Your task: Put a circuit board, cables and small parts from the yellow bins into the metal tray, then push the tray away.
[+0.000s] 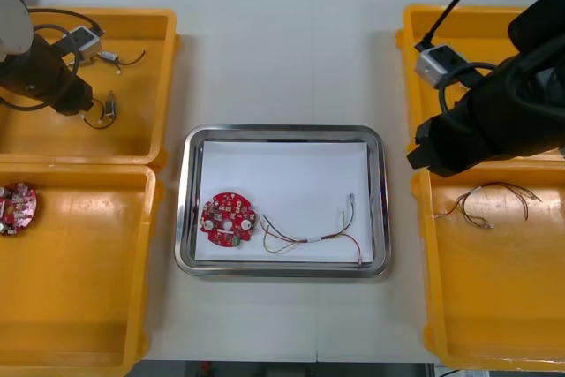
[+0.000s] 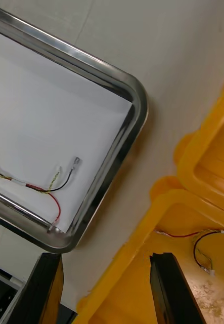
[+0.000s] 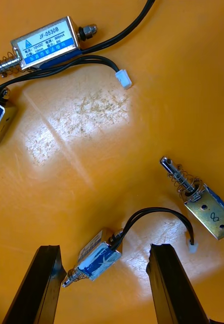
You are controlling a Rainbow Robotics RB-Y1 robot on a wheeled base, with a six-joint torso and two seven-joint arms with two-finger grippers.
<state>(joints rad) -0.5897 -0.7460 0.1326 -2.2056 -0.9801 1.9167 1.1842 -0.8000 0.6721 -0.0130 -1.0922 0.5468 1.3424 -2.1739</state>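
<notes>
right fingers [image 2: 167, 291] apart | metal tray [image 2: 139, 109]: red-yellow cable [image 2: 41, 188] | yellow bin [image 2: 127, 253]: loose cable [image 2: 182, 235]

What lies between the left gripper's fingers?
In the left wrist view, a small metal part with a black lead lies there on the yellow bin floor.

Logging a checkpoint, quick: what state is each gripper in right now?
Left gripper: open, straddling a small metal part in a yellow bin, not gripping it.
Right gripper: open, holding nothing.
</notes>
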